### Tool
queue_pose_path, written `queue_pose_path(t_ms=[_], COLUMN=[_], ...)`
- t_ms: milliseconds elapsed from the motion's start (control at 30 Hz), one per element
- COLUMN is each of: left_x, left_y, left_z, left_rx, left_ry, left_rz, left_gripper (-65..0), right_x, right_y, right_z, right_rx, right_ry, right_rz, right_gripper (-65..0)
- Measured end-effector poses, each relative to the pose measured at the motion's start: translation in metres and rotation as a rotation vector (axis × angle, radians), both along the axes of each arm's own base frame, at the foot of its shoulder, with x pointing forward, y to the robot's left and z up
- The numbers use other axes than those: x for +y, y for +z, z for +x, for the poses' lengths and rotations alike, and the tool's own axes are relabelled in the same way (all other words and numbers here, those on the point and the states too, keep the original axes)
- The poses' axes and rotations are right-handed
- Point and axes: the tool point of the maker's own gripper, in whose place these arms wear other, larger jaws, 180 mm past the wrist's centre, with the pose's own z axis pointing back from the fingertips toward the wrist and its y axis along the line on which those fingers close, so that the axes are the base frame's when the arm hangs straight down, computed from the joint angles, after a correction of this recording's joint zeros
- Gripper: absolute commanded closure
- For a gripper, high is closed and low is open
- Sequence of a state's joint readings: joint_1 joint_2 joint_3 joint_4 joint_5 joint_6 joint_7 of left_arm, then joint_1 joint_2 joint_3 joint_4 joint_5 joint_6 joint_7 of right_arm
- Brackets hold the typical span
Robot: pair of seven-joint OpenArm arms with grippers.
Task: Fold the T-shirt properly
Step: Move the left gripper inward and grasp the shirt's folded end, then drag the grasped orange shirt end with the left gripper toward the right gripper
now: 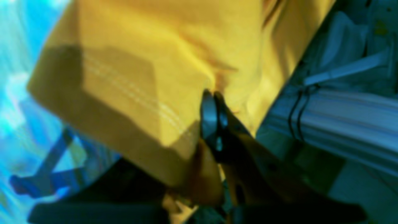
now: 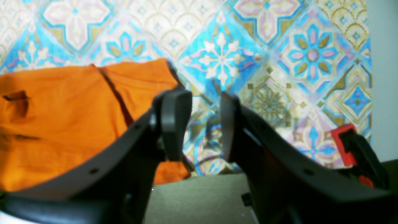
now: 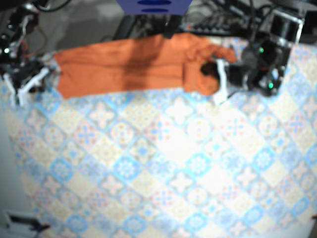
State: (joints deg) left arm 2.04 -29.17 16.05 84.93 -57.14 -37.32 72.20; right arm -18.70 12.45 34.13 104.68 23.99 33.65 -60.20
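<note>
The orange T-shirt (image 3: pixel 129 67) lies as a long band along the far edge of the patterned tablecloth (image 3: pixel 163 163). At the band's right end my left gripper (image 3: pixel 212 73) is shut on a raised fold. The left wrist view shows its fingertips (image 1: pixel 209 104) pressed together on the fabric (image 1: pixel 149 56), which puckers just above them. My right gripper (image 3: pixel 28 82) sits just off the shirt's left end. In the right wrist view it (image 2: pixel 202 124) stands open with nothing between its fingers, and the shirt (image 2: pixel 62 118) lies to its left.
A red and black clamp (image 2: pixel 345 143) sits at the cloth's edge by the right gripper. Cables and equipment (image 3: pixel 223 20) crowd the area behind the shirt, with a blue object (image 3: pixel 153 6) at the top centre. The table's left edge (image 3: pixel 12 163) is close to the right arm.
</note>
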Motion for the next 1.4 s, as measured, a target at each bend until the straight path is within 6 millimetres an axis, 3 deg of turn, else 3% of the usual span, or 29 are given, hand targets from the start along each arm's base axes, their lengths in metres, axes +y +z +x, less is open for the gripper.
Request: queue_pose_path(t_ms=[100,467,900,1067,1200,1400], left_x=[-0.02,-0.091,-0.122,-0.128,-0.144,-0.153], left_y=[0.005,0.014,0.019,0.027,0.031,0.021], left_z=[0.007,0.003,0.013,0.029,0.026,0.027], left_rx=[-0.023,-0.034,-0.046,-0.077,-0.088,-0.039], left_ry=[-0.048,-0.187,-0.241,-0.242,-0.3,-0.279], left_rz=[-0.029,-0.127,-0.153,-0.158,-0.169,-0.176], left_gripper=[0.0,0.0,0.0,0.0,0.0,0.0], right_x=[0.0,0.001,0.02,0.018,0.019,0.018], right_y=[-0.002,-0.002,-0.015,-0.013,-0.013,-0.013], right_z=[-0.003,-0.003,-0.009,-0.007,-0.007,-0.007], right_rx=[0.011,0.008,0.018,0.011,0.012,0.013], right_ry=[-0.002,-0.002,-0.028,-0.026,-0.026,-0.027], right_rz=[0.001,0.002,0.064,0.059,0.059,0.057], right_gripper=[-19.7,-19.7,-19.7,-19.7,-19.7,-19.7])
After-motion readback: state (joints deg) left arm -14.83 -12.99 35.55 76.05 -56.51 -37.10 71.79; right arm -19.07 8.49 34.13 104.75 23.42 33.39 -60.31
